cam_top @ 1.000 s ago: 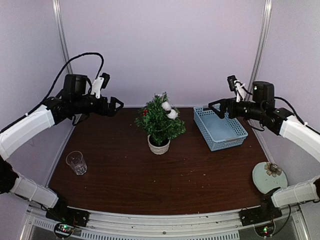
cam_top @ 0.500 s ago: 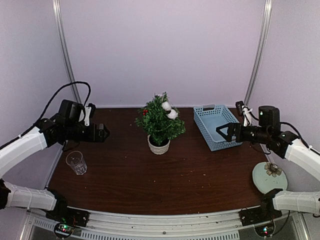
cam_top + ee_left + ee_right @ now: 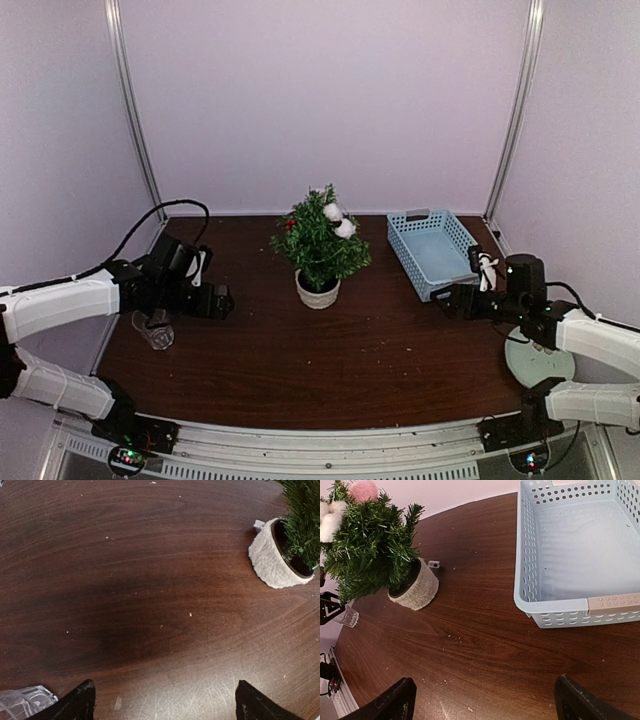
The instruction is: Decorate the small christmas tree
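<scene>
The small christmas tree (image 3: 320,243) stands in a white fuzzy pot (image 3: 317,291) at the table's middle back, with white pompoms and a red ornament on it. It shows in the right wrist view (image 3: 370,545) and its pot in the left wrist view (image 3: 276,560). My left gripper (image 3: 222,302) is open and empty, low over the table left of the tree; its fingertips (image 3: 75,705) frame bare wood. My right gripper (image 3: 445,301) is open and empty, low in front of the light-blue basket (image 3: 440,255).
The light-blue basket (image 3: 580,555) is empty. A clear glass cup (image 3: 155,328) stands at the left, just under my left arm, with its edge in the left wrist view (image 3: 25,702). A pale green plate with a flower-like piece (image 3: 540,355) lies at the right front.
Both arms have dropped from raised positions down close to the table and drawn back toward the near edge. The tree, basket, cup and plate have not moved.
</scene>
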### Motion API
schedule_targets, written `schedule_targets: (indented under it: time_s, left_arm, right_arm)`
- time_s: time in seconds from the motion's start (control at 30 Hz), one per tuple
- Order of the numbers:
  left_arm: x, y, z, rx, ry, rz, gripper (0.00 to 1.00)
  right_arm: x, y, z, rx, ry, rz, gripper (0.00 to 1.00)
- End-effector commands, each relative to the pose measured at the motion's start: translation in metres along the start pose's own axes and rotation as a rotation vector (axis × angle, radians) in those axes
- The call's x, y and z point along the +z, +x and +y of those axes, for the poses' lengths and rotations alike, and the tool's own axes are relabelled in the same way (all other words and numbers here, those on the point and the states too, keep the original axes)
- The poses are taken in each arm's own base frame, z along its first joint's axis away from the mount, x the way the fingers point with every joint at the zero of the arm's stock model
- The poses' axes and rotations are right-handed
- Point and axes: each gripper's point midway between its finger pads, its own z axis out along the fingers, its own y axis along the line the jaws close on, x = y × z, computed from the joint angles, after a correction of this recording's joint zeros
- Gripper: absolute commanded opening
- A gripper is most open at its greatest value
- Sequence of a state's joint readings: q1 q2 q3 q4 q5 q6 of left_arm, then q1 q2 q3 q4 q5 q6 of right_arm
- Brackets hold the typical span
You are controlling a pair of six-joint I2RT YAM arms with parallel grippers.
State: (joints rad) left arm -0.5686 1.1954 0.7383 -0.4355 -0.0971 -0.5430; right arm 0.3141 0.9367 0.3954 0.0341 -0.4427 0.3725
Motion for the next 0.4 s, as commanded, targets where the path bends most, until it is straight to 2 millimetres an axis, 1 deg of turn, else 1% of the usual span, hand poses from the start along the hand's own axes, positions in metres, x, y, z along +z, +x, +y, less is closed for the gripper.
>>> schedule_targets:
  time_s: [0.0,0.07,0.23,0.37]
  left_arm:
    - [0.0123,-0.0124,-0.01,-0.015,0.044,-0.073,0.97]
    - [0.0138,-0.0146,-0.0109,-0.033,0.049,-0.086,0.98]
    - [0.0145,-0.0155,-0.0057,-0.044,0.021,-0.097,0.97]
    - [0.0104,-0.0155,-0.0017,-0.048,0.007,-0.11,0.97]
  right_arm:
    - [0.0062,-0.0068,-0.0053,-0.006,0.011,-0.048,0.99]
    - [0.0087,-0.0069,-0.0038,-0.011,0.004,-0.039,0.99]
    - [0.0121,-0.0064,-0.0045,-0.014,0.002,-0.031,0.99]
    - [0.0126,-0.0071,-0.0043,-0.024,0.002,-0.028,0.99]
